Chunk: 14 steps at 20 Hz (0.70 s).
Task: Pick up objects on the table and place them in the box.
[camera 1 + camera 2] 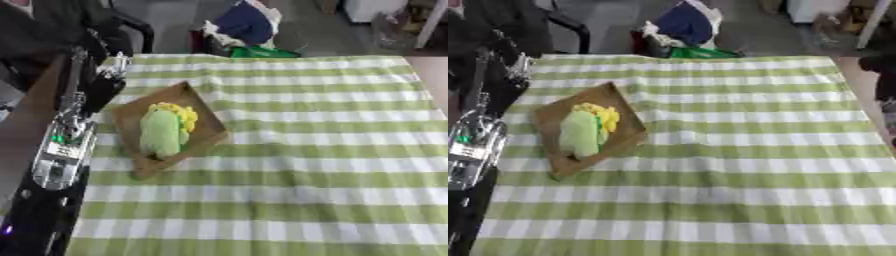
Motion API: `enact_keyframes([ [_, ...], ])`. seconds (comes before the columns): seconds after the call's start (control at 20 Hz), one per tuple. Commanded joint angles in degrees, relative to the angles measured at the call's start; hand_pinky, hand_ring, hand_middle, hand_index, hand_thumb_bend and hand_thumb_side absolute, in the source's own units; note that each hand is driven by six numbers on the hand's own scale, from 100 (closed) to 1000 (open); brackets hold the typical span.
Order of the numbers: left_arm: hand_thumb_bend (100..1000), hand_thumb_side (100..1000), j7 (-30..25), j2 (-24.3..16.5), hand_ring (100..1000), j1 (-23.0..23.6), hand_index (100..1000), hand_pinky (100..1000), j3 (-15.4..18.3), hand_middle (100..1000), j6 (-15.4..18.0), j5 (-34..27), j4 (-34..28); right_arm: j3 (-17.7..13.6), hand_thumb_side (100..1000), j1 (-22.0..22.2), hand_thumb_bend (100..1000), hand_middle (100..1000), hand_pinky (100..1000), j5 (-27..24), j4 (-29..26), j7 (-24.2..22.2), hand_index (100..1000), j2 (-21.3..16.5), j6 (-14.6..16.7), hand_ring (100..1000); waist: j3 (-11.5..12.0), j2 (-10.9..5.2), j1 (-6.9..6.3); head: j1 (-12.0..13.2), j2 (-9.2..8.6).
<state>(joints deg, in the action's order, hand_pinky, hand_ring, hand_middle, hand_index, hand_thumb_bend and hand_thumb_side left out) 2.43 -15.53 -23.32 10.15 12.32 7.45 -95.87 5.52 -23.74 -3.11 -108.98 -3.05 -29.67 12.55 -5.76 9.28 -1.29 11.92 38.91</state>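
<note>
- Table, green-and-white checked cloth: the cloth outside the box shows no loose object that I can make out. I judge the picking close to done; check the near edge and the far corners before calling it finished.
- Left arm: it lies along the left edge of the table, forearm pointing away from me toward the box's far-left corner. Any lift should go up first and then back along this line, so the forearm does not sweep across the box wall.
- Box, brown and shallow, set askew on the left part of the cloth. It looks light, so a nudge at the corner could slide or turn it. Keep clear of the rim.
- Green object: inside the box, a roundish clump covering only part of the floor.
- Yellow object: also inside, touching the green one on its far-right side and partly tucked against it. Both look settled, so no re-seating is needed.
- Left hand: just beside the box's far-left corner. It shows dark and blurred, so I cannot tell whether it is spread or curled, but it is clear of the rim, not touching it.
- Right side: a dark shape at the right edge of the right eye view may be my right hand; I cannot tell its state.
</note>
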Motion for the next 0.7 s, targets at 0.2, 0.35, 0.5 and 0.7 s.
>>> enact_keyframes([
  [0.2, 193, 526, -0.2, 0.3, 603, -0.7, 802, 647, 0.2, 626, 0.1, -1.6, -2.5, 2.2, 380, -5.5, 100, 644, 847, 0.3, -3.5, -2.6, 883, -7.2, 1.0, 771, 0.4, -0.71, 0.66, -0.2, -0.52],
  [0.35, 186, 529, -0.5, 0.7, 602, -0.5, 803, 647, 0.1, 625, 0.0, -1.9, -2.7, 3.8, 354, -7.8, 100, 650, 844, 0.5, -4.1, -4.6, 881, -8.6, 1.3, 771, 0.4, -0.69, 0.90, -0.2, -0.34],
  [0.5, 185, 531, -0.6, 1.1, 601, -0.4, 802, 647, -0.1, 624, 0.2, -2.4, -3.1, 4.8, 351, -9.0, 100, 653, 843, 1.0, -4.0, -6.0, 882, -8.7, 1.5, 771, 0.6, -0.71, 0.93, 0.0, -0.10],
  [0.7, 175, 545, -0.7, 1.3, 599, -0.2, 801, 648, -0.3, 623, 0.4, -2.7, -3.1, 5.5, 348, -9.5, 100, 655, 844, 1.3, -3.6, -7.2, 884, -8.3, 1.8, 772, 0.7, -0.74, 0.88, 0.2, 0.45],
])
